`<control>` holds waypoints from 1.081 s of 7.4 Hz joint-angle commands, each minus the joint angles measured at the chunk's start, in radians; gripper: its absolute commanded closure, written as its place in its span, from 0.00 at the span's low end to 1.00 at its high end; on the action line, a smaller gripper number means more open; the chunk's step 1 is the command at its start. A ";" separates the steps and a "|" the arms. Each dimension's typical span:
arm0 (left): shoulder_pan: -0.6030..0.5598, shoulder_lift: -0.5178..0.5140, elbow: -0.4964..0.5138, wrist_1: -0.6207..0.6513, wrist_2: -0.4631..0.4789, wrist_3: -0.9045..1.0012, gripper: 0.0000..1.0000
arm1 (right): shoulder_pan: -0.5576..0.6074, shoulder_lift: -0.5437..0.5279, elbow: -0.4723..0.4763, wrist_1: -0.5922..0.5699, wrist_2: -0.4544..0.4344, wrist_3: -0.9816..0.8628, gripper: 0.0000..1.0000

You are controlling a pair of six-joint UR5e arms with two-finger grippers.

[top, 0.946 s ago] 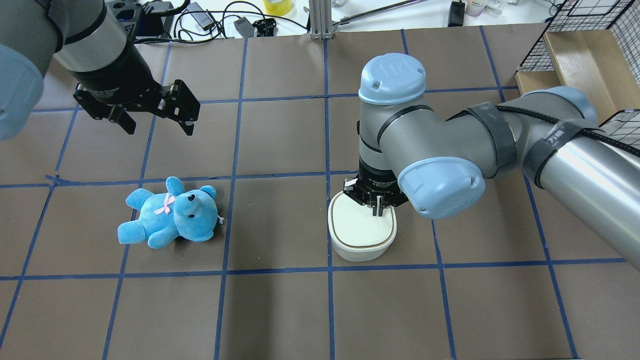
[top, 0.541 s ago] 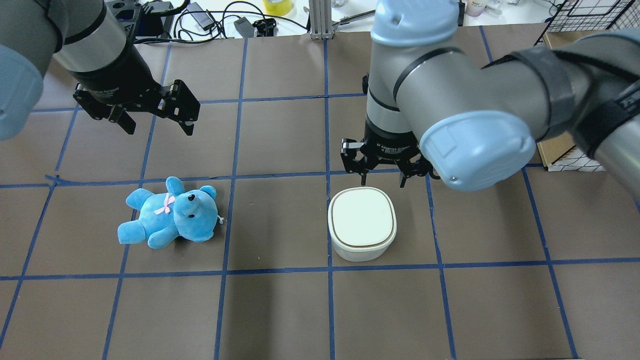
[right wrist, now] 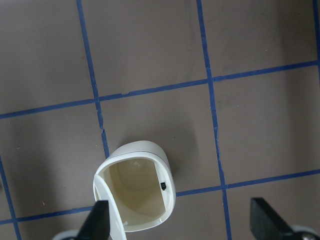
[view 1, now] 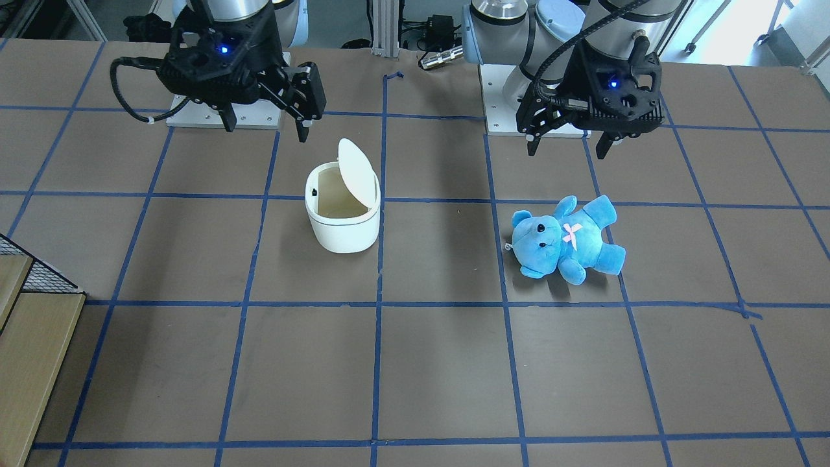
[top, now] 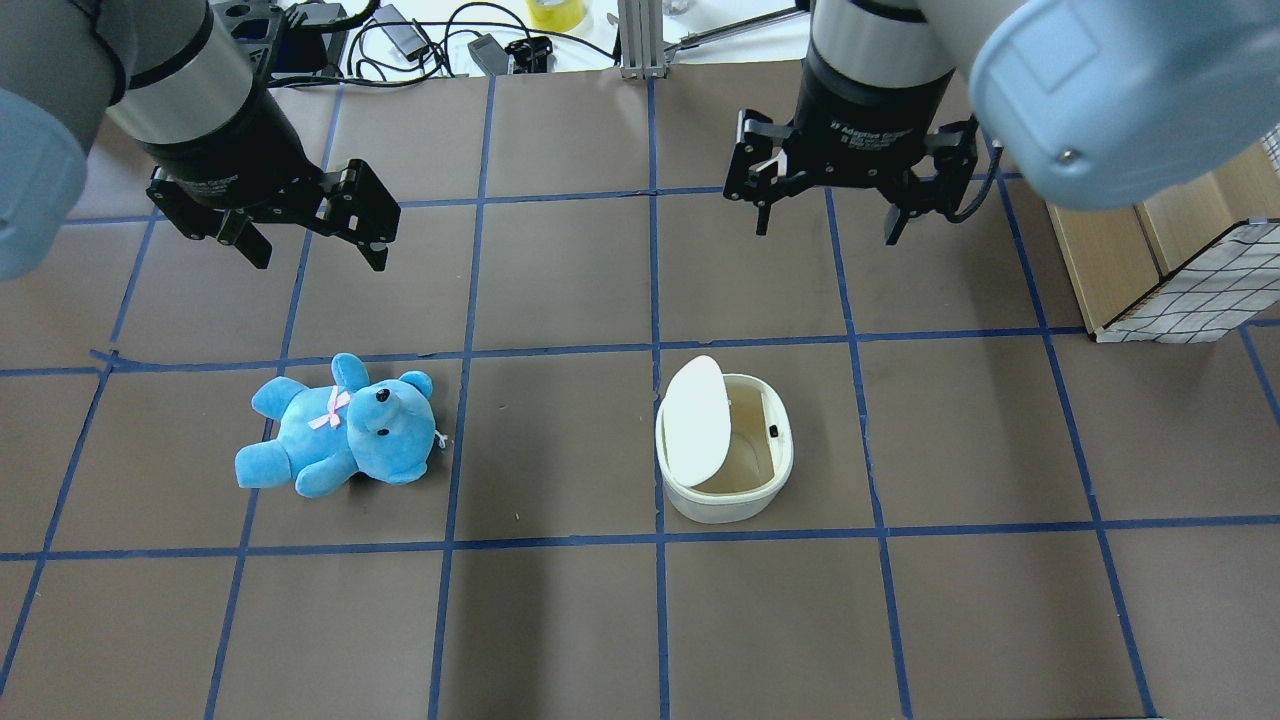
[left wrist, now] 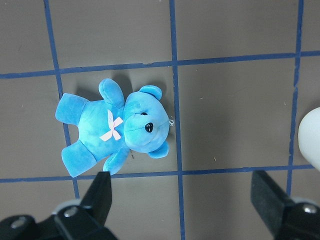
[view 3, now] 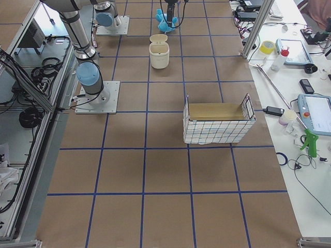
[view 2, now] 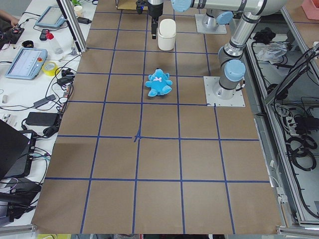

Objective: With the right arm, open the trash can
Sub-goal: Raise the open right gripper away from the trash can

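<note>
The white trash can (top: pixel 728 492) stands right of the table's middle with its lid (top: pixel 697 420) swung up on its left side, showing the cream inside. It also shows in the front view (view 1: pixel 342 227) and the right wrist view (right wrist: pixel 135 187). My right gripper (top: pixel 828 228) hangs open and empty above the table, beyond the can and apart from it; it also shows in the front view (view 1: pixel 266 128). My left gripper (top: pixel 318 255) is open and empty, high above the table beyond the blue teddy bear (top: pixel 340 430).
The teddy bear (view 1: pixel 564 240) lies on its back left of the can. A wire basket with a wooden box (top: pixel 1150 260) stands at the right edge. Cables and tools (top: pixel 450 40) lie beyond the far edge.
My right gripper lifted off the can's lid, opened and drew back toward the far side. The lid, flat shut before, has swung up. The left arm has not moved.
</note>
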 commanded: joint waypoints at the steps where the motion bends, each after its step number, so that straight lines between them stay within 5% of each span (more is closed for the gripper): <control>1: 0.000 0.000 0.000 0.000 0.000 0.001 0.00 | -0.026 0.000 -0.014 0.005 -0.004 -0.024 0.00; 8: 0.000 0.000 0.000 0.000 0.000 -0.001 0.00 | -0.020 0.001 -0.016 -0.004 -0.007 -0.080 0.00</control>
